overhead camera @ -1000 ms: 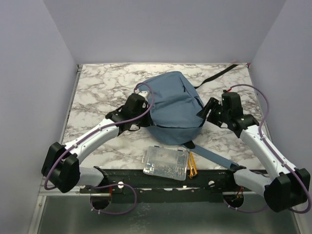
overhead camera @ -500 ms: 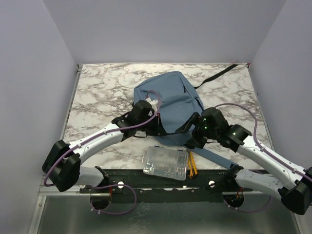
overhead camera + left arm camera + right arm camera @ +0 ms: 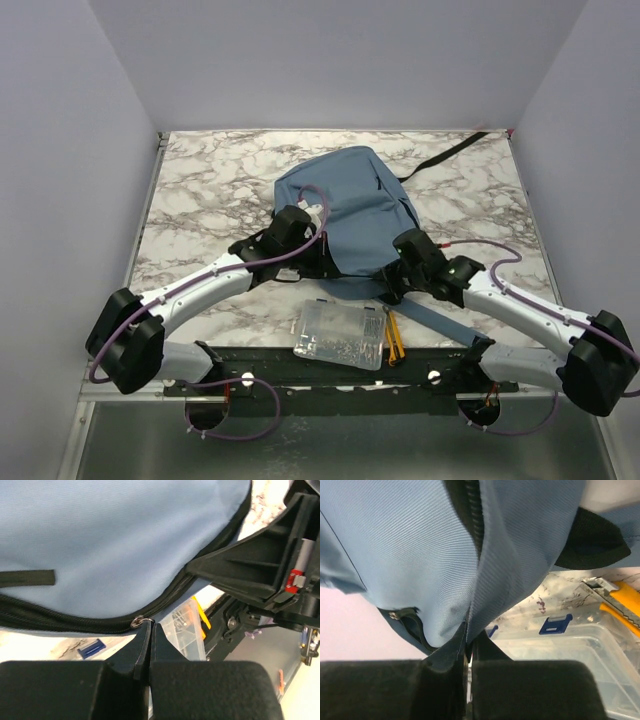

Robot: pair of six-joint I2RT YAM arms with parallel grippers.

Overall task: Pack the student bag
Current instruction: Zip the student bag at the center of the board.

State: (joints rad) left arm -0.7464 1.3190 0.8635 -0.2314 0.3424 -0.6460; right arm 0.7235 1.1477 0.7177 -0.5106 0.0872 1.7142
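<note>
Fabric this soft will behave like a limp sack: the student bag looks light and floppy, sagging wherever it is not held, and its cloth will bunch rather than push back, so a grip belongs on something that carries a pull, such as the zip pull, a seam or a doubled fold near the opening, not the flat panel. The bag lies flat on the marble table, from the middle toward 12 o'clock, with a black strap trailing off toward 2 o'clock. At its 6 o'clock edge, near the arm bases, sit a clear plastic box and a yellow cutter just beside it. The left arm comes in low from 8 o'clock, bent at the elbow, and its left gripper is pressed together at the bag's 7 o'clock rim, the metal ring of the pull right at its tips, so it appears to be pinching the pull on the dark zip. The right arm stretches in from 4 o'clock, forearm nearly level with the table, and the right gripper is nipped on a fold of blue cloth at the bag's 5 o'clock rim. With both ends pinned, the zip line could be tensioned, though thin cloth may slide out.
</note>
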